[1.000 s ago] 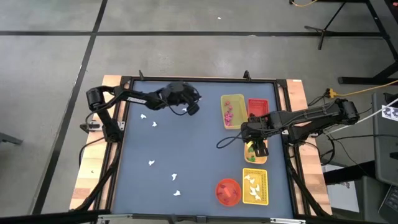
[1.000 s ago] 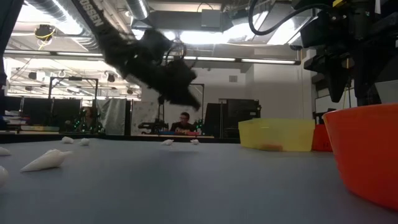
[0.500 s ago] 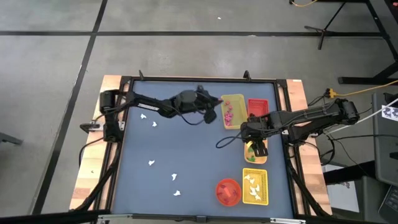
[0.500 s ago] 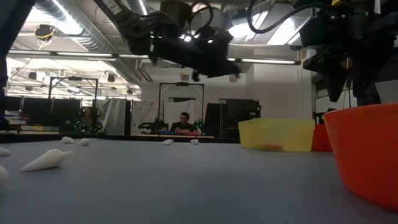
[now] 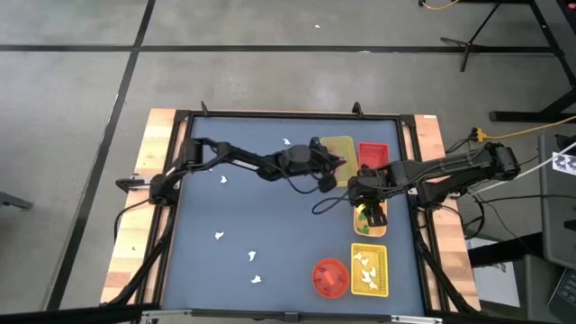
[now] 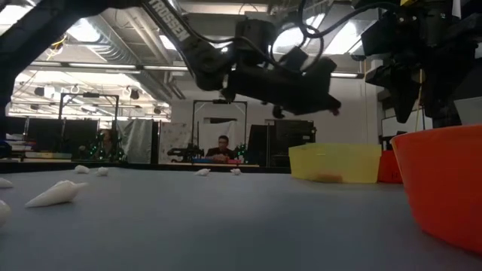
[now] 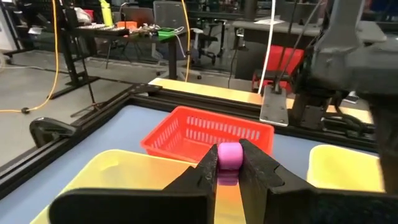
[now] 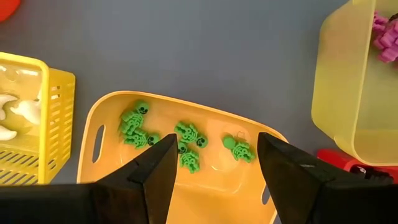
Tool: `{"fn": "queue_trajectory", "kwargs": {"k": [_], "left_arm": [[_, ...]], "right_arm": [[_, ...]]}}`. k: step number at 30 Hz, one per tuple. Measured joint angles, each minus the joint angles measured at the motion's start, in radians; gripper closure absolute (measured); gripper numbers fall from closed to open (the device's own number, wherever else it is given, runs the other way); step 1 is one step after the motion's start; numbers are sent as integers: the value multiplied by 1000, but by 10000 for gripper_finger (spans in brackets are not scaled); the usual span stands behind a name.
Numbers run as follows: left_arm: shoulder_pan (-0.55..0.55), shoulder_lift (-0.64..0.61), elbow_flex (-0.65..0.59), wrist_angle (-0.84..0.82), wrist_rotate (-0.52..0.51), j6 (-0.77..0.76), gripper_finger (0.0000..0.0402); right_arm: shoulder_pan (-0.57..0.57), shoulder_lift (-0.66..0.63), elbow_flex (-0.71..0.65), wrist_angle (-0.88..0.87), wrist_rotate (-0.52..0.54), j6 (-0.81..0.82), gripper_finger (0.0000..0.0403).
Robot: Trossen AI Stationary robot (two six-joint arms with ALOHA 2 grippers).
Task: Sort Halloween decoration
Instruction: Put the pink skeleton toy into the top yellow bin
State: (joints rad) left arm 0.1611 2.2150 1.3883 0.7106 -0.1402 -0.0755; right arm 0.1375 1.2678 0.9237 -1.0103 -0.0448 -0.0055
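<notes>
My left gripper [image 7: 228, 163] is shut on a small pink decoration piece [image 7: 228, 154]. In the high view it [image 5: 339, 162] reaches over the pale yellow tray [image 5: 337, 171], which holds more pink pieces [image 8: 384, 37]. My right gripper [image 8: 214, 168] hangs open above the orange-yellow tray [image 8: 155, 106] of green skeleton pieces [image 8: 186, 134] and touches nothing. Several white ghost pieces [image 5: 222, 179] lie loose on the blue mat, and others lie in the yellow basket [image 5: 369, 270]. My left gripper pinches the pink piece [image 7: 228, 149] between its two fingertips [image 7: 208, 163]. The fingers come nearly level from the table's left side. The piece is lifted clear, above the pale yellow tray [image 7: 112, 171].
A red basket [image 7: 208, 132] stands just beyond the pale yellow tray toward the table's right edge. A round red-orange bowl [image 5: 330, 276] sits near the front edge beside the yellow basket. The mat's middle [image 5: 270, 216] holds only scattered ghosts.
My left gripper has swept toward the table's right edge, from the far middle part of the mat to above the pale yellow tray. It has stayed shut on the pink piece and has tipped from slanting down to nearly level.
</notes>
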Motion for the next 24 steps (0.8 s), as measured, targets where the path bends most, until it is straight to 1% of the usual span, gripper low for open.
{"fn": "queue_trajectory", "kwargs": {"k": [2,6,9,18,24], "left_arm": [[1,15,13,0,-5,0,376],[1,23,16,0,-54,0,375],[1,23,16,1,-73,0,364],[1,23,16,1,-84,-1,280],[1,23,16,1,-84,-1,243]], "right_arm": [[0,0,0,0,0,0,182],[0,0,0,5,0,0,182],[0,0,0,17,0,0,182],[0,0,0,19,0,0,182],[0,0,0,19,0,0,182]]}}
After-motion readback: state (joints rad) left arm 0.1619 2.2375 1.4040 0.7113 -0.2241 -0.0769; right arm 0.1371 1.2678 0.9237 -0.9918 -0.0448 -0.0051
